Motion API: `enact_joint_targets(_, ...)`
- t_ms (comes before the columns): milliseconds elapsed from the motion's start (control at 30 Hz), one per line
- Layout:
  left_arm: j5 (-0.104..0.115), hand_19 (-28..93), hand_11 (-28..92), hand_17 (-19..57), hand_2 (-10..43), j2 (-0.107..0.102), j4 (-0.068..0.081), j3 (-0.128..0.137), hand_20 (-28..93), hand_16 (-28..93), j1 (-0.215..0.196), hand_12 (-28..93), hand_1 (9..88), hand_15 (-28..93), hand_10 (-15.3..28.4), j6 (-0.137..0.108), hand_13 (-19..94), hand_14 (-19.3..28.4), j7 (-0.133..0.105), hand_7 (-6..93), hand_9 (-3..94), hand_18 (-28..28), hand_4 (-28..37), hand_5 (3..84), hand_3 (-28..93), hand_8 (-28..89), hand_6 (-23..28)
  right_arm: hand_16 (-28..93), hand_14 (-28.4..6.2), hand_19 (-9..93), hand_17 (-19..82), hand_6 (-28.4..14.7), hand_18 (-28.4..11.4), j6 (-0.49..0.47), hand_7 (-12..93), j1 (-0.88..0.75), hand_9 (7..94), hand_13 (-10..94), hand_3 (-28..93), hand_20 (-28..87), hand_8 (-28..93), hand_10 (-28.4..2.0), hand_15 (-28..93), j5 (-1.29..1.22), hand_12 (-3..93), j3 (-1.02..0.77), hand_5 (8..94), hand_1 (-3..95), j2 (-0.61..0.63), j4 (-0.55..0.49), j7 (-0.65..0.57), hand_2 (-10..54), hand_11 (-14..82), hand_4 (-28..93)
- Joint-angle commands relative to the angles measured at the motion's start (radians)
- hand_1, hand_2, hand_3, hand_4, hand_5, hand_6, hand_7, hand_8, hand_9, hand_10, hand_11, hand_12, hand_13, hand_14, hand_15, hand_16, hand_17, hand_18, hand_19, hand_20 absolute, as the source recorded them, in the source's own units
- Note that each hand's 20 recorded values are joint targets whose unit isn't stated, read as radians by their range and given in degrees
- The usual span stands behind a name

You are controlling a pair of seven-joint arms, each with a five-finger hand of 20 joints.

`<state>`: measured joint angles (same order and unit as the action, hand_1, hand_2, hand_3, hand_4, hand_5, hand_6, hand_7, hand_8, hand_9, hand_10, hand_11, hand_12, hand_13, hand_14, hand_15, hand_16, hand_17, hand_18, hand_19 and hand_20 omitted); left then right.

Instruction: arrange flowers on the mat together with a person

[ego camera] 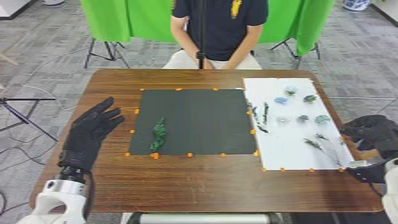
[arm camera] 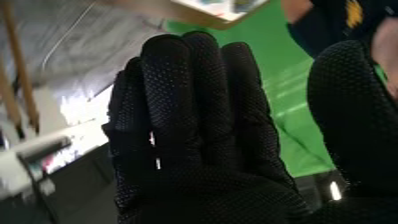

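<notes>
While the left hand hangs at the left side of the table, fingers straight & slightly apart, pointing twd the far side, the right hand is at the table's right edge, nr the white sheet. In the right wrist view, its fingers are straight & pressed together, w/ the thumb held well apart from them.

The dark mat lies flat mid-table, w/ small orange pieces along its edges. On it, twd the left side, is a green leafy sprig, lying lengthwise btwn the near & far edges.

Just beside the mat, on the right, is the white sheet, w/ the flowers & other greenery spread on it. Far part: a pale bloom, a blue bloom & a dark green bloom. Mid part: a whitish bloom w/ a grey-green bloom & a pale green bloom in a rough row to its right. Thin dark sprigs lie by the sheet's mat-side edge; long-stemmed sprigs are in the near part, on the hand's side, stems running twd the near edge.

Bkgd: green cloth beyond the table, grey floor around.
</notes>
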<state>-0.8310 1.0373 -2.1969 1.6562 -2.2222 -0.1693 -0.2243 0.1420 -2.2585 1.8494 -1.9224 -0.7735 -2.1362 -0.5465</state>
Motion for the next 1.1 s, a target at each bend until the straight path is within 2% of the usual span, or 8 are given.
enact_joint_targets(33, 0.001, 42, 25, -11.0, 5.4, -0.004, -0.002, -0.001, 10, -7, -0.006, 8, 24.5, 42, 18.3, -0.01, 24, 24.4, 0.0, 14.0, 34.7, 23.2, -27.7, 38.9, 78, -10, 7.0, 13, -12.1, 83, 30, -1.6, -20.9, -0.078, 27, -0.013, 60.2, 59, 77, 27, -16, -14.0, 70, 0.173, 17.7, 0.058, 55.2, 30.2, 0.026, 0.012, -0.085, -6.6, 45.1, -25)
enact_joint_targets(100, -0.001, 42, 25, -11.0, 5.4, 0.0, -0.002, 0.002, 10, -7, -0.005, 8, 24.5, 42, 18.3, -0.007, 24, 24.4, 0.007, 14.0, 34.7, 23.2, -27.7, 38.9, 78, -10, 7.1, 13, -12.0, 84, 31, -1.8, -21.3, -0.102, 27, -0.013, 60.6, 60, 77, 26, -15, -13.9, 70, 0.211, 17.6, 0.076, 56.2, 30.2, 0.03, 0.012, -0.109, -7.0, 45.1, -24)
enact_joint_targets(233, 0.004, 42, 25, -10.9, 5.4, -0.006, -0.002, -0.001, 10, -7, -0.007, 8, 24.5, 42, 18.2, -0.011, 24, 24.4, 0.005, 13.9, 34.6, 23.2, -27.6, 38.9, 79, -10, 7.1, 14, -11.9, 85, 32, -2.0, -21.7, -0.134, 27, 0.011, 62.1, 62, 76, 25, -15, -13.9, 69, 0.257, 17.8, 0.129, 58.0, 30.4, 0.043, 0.028, -0.149, -7.2, 45.0, -24)
enact_joint_targets(667, 0.004, 42, 25, -10.9, 5.5, -0.003, -0.001, -0.001, 10, -7, -0.004, 8, 24.4, 42, 18.2, -0.006, 24, 24.3, 0.016, 13.7, 34.6, 23.1, -27.4, 38.9, 78, -10, 7.1, 14, -11.4, 87, 34, -2.1, -21.7, -0.219, 28, 0.104, 64.0, 64, 74, 21, -15, -13.6, 69, 0.394, 18.2, 0.272, 62.1, 32.4, 0.078, 0.089, -0.182, -7.6, 44.9, -23)
enact_joint_targets(767, 0.003, 42, 25, -10.9, 5.5, -0.003, -0.003, 0.001, 10, -7, -0.009, 8, 24.4, 42, 18.2, -0.006, 24, 24.3, 0.015, 13.8, 34.5, 23.1, -27.3, 38.9, 78, -10, 7.1, 15, -10.5, 88, 35, -1.2, -21.2, -0.199, 28, 0.108, 67.5, 66, 73, 20, -13, -13.1, 69, 0.451, 18.4, 0.306, 65.0, 36.9, 0.09, 0.106, -0.171, -8.1, 44.5, -24)
enact_joint_targets(900, 0.001, 42, 25, -10.9, 5.4, 0.0, -0.002, 0.001, 10, -7, -0.007, 8, 24.5, 42, 18.2, -0.001, 24, 24.3, 0.02, 13.8, 34.4, 23.1, -27.4, 38.9, 78, -10, 7.1, 18, -8.3, 91, 42, 0.5, -18.3, -0.17, 30, 0.105, 78.1, 73, 64, 15, 0, -11.5, 66, 0.465, 20.1, 0.321, 75.3, 50.0, 0.105, 0.124, -0.175, -8.3, 41.7, -27)
enact_joint_targets(1000, 0.002, 42, 25, -10.9, 5.4, -0.001, -0.002, 0.001, 10, -7, -0.008, 8, 24.4, 42, 18.2, -0.004, 24, 24.2, 0.017, 13.8, 34.4, 23.1, -27.3, 38.9, 78, -10, 7.2, 20, -6.5, 93, 46, 1.8, -17.2, -0.134, 26, 0.092, 82.8, 77, 62, 15, 3, -10.4, 65, 0.48, 21.1, 0.313, 80.8, 53.5, 0.109, 0.124, -0.168, -7.9, 40.9, -28)
enact_joint_targets(1100, 0.003, 42, 25, -10.9, 5.4, -0.001, -0.002, 0.002, 10, -7, -0.009, 8, 24.5, 42, 18.2, -0.006, 24, 24.2, 0.012, 13.8, 34.4, 23.1, -27.3, 38.9, 78, -10, 7.1, 20, -6.0, 93, 47, 2.2, -16.9, -0.105, 25, 0.101, 84.1, 79, 61, 16, 3, -9.9, 65, 0.469, 21.5, 0.311, 82.1, 54.6, 0.113, 0.122, -0.167, -8.2, 40.6, -28)
